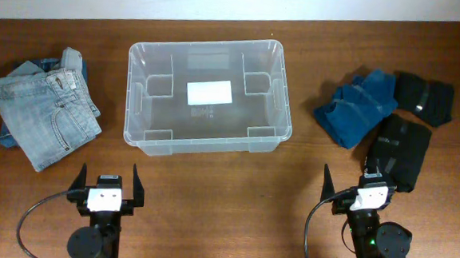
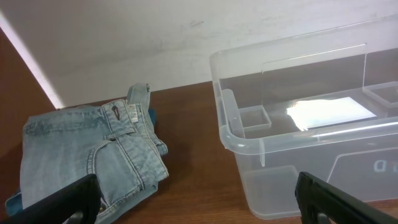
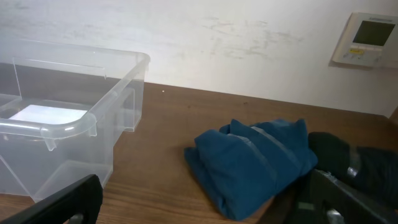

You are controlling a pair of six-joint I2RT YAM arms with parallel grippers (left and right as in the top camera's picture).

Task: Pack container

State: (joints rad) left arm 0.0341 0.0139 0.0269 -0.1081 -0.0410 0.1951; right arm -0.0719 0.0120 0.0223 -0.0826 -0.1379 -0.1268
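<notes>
Clear plastic container is sitting open-topped at mid-bench, toward the back edge, long side facing the arms. It is holding nothing; the white label is showing through its base.

Folded light-wash jeans are lying on the left, apart from the container. A folded blue garment and two black garments are lying on the right.

Left hand is hovering near the front edge of the bench with fingers spread wide and nothing between them. Right hand is doing the same, its fingers parted and empty, its far finger reaching close to the nearer black garment.

Handling, as judged: the tub is looking light and fairly stiff, though thin walls are likely flexing under a pinch. Smooth plastic is probably slipping on flat faces. The rolled rim is offering the best hold, one finger inside and one outside, ideally at a short end. No lifting is seeming necessary; it is sitting within reach of both arms.
</notes>
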